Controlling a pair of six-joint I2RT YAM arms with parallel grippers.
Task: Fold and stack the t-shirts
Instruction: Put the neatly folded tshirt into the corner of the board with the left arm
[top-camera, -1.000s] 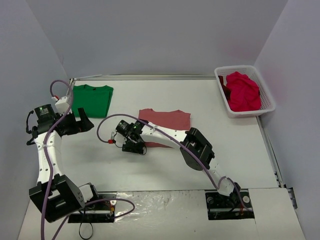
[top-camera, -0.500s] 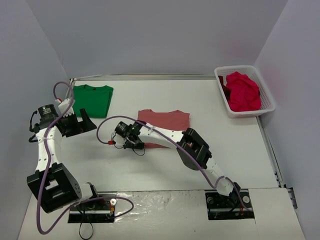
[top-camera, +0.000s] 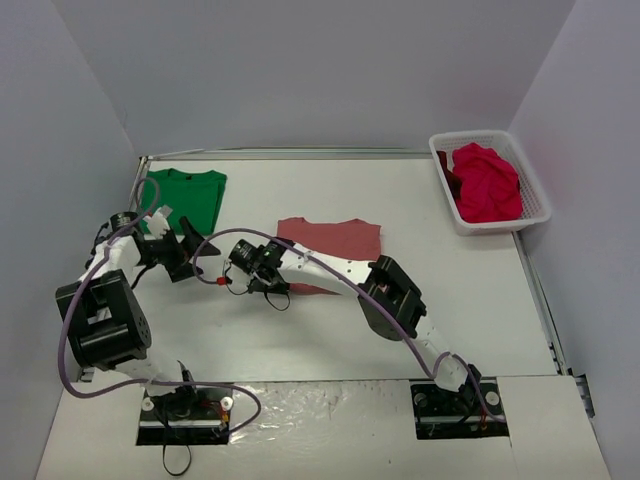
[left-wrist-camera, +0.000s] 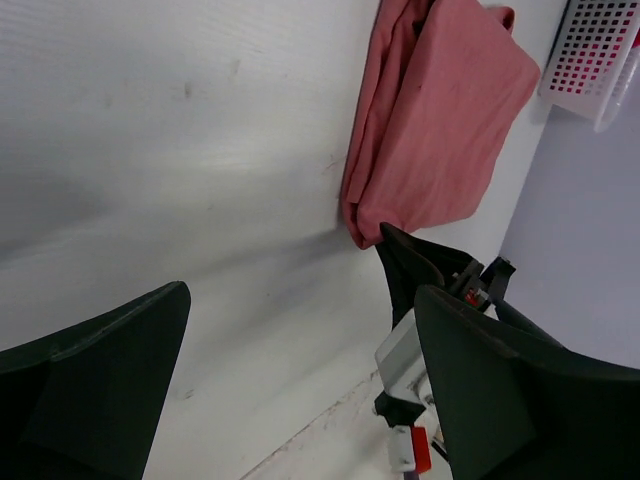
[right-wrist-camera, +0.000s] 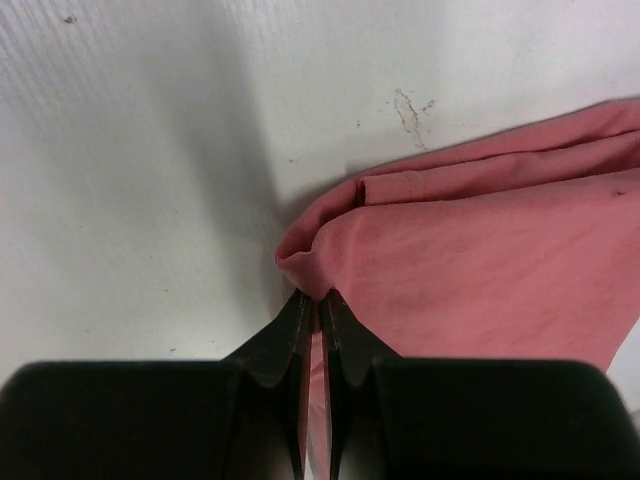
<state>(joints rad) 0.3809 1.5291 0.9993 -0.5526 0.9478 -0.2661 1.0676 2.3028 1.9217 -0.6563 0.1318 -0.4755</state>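
Right wrist view: my right claw (right-wrist-camera: 318, 297), open a second ago, now pinched shut on the salmon-pink t-shirt (right-wrist-camera: 480, 250) by its corner, fold can begin; left claw (left-wrist-camera: 300, 300) wide, empty.

Plain grey walls (top-camera: 300, 70) enclose a white table (top-camera: 480, 290) on three sides; lighting soft, even.

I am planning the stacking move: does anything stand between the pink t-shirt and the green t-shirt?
Yes. The left tool, open, hangs between the pink t-shirt and the green t-shirt, close to the green one's near edge.
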